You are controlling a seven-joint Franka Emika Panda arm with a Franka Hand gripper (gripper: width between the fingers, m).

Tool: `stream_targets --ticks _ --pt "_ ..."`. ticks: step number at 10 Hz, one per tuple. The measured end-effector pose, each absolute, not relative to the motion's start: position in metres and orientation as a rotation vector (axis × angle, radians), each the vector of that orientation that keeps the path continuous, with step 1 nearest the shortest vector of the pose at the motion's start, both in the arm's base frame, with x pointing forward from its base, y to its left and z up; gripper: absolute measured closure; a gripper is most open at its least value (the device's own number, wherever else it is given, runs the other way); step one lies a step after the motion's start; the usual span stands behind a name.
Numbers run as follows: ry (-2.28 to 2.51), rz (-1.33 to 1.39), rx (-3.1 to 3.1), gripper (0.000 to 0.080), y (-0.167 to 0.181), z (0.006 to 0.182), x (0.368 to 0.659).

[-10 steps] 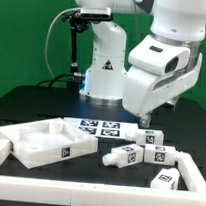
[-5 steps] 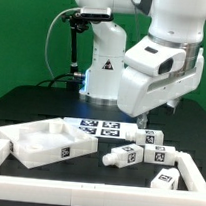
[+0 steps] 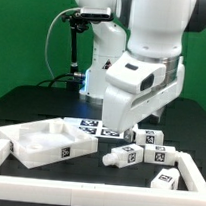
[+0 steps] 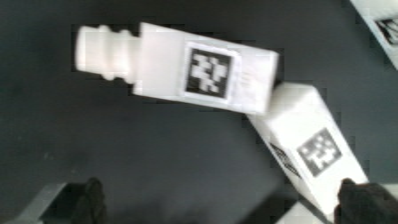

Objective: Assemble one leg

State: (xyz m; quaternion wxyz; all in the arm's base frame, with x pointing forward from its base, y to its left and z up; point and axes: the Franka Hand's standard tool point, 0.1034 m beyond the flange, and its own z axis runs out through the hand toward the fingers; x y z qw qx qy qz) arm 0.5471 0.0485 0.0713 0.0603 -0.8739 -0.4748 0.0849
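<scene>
Motion over the last second has swung the arm (image 3: 143, 84) lower and toward the exterior view's left, above the loose legs on the worktop (image 3: 25, 110). Its fingers (image 4: 75, 200) stand apart and empty. One leg (image 4: 187, 65) lies on its side, not yet between them, touching a second leg (image 4: 311, 135), so a grasp looks close.

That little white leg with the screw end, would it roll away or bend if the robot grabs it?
The leg looks like rigid plastic, so it is probably stiff. Its flat tagged faces suggest it won't roll. It is small, so likely light.
</scene>
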Motion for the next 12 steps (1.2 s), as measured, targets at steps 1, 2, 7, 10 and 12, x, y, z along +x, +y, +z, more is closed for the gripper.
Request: stream_targets --ticks 1,2,7,10,12 --pt "-1.535 0.189 -2.607 0.015 0.047 0.069 0.548" --pt "-1.545 0.134 -2.628 0.015 0.048 0.072 0.544" --pt "-1.427 0.172 -2.679 0.015 0.046 0.076 0.537" --pt "-1.325 0.15 -2.721 0.015 0.031 0.052 0.516" --pt "-1.261 0.175 -2.751 0.015 0.041 0.057 0.519"
